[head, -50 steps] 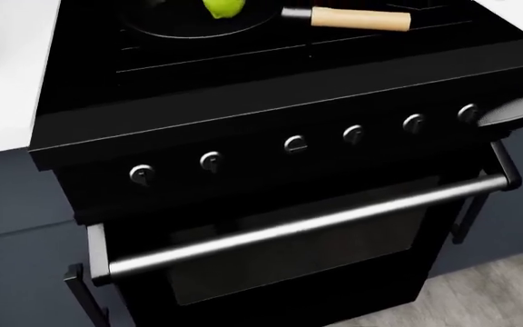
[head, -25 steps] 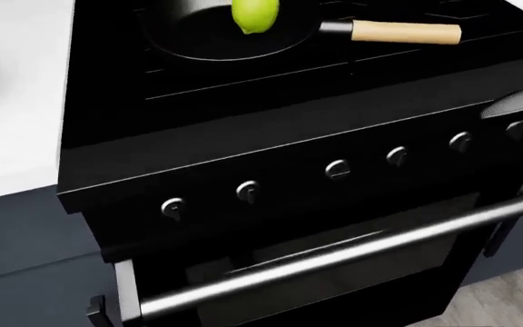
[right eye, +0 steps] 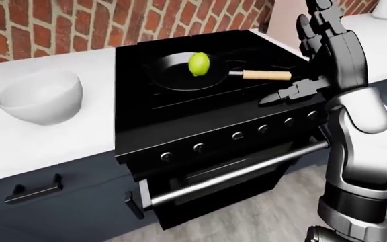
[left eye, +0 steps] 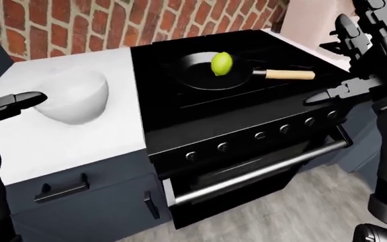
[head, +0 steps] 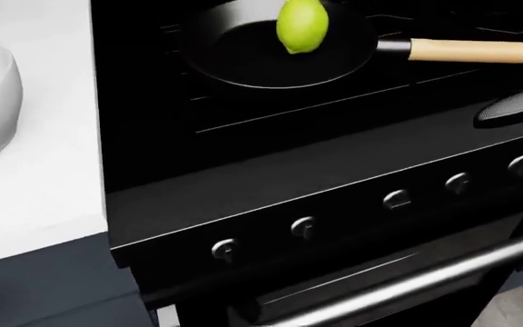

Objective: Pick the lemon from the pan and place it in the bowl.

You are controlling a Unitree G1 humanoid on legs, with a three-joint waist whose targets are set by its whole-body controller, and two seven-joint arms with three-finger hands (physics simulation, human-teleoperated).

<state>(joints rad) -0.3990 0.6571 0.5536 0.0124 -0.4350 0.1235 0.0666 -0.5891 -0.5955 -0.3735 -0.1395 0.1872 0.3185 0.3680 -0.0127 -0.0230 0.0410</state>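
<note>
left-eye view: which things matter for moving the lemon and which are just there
Job:
lemon
pan, holding the lemon
bowl on the white counter
right hand, open beside the stove

Just there:
stove
oven door handle
brick wall

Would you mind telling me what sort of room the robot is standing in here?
Most likely a home kitchen, rendered in simulation: a black stove with knobs and an oven door, a white counter over dark cabinets, and a brick wall. A pan holding a lemon sits on the stove.

The right arm (right eye: 355,151) has smooth matte dark grey shells, dark joints and black fingers (right eye: 294,92).
</note>
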